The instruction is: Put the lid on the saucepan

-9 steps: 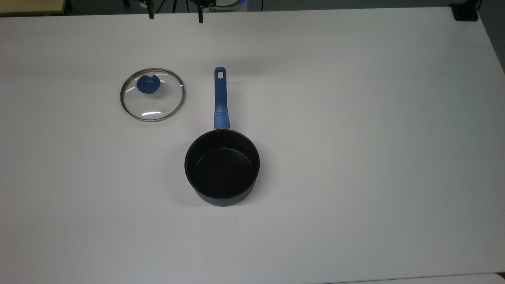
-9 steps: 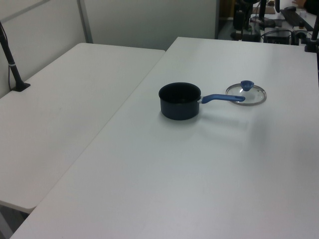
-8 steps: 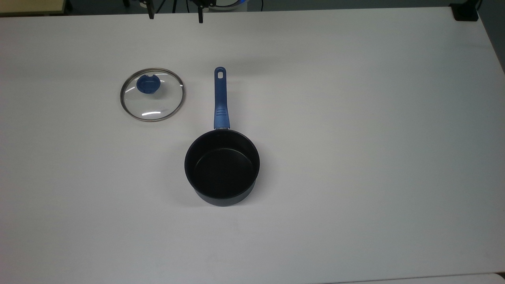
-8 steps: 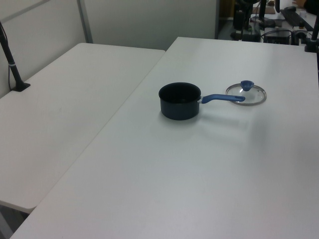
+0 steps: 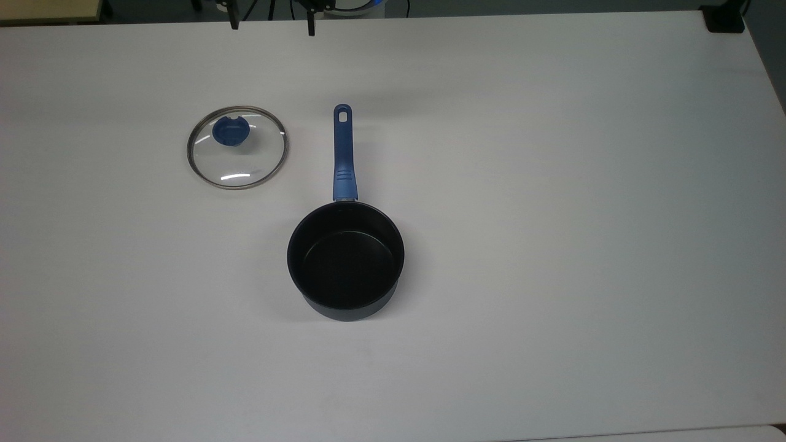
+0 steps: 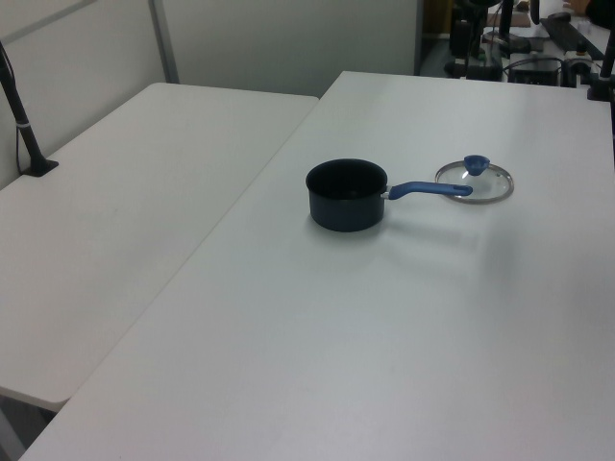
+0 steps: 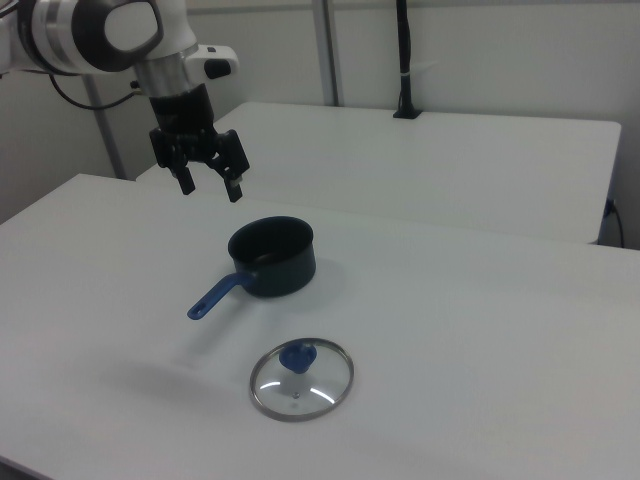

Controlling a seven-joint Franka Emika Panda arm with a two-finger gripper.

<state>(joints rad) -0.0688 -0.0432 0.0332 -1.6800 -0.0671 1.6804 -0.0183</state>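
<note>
The saucepan [image 5: 346,261] [image 6: 346,194] [image 7: 272,256] stands uncovered on the white table, dark with a black inside. Its blue handle [image 5: 342,153] points toward the top view's upper edge. The lid [image 5: 239,162] [image 6: 475,182] [image 7: 301,379], clear glass with a metal rim and a blue knob [image 5: 231,131], lies flat on the table, apart from the pan, to the top view's left of the handle. My gripper [image 7: 210,190] hangs open and holds nothing, high above the table, up and to the right view's left of the pan. Its two black fingertips [image 5: 235,24] poke in at the top view's upper edge.
The white table [image 5: 552,184] is bare around the pan and lid. A second white table [image 6: 125,211] [image 7: 450,160] adjoins it, with a black post [image 6: 24,125] [image 7: 404,60] clamped at its far side. A black block [image 5: 724,18] sits at the top view's upper right corner.
</note>
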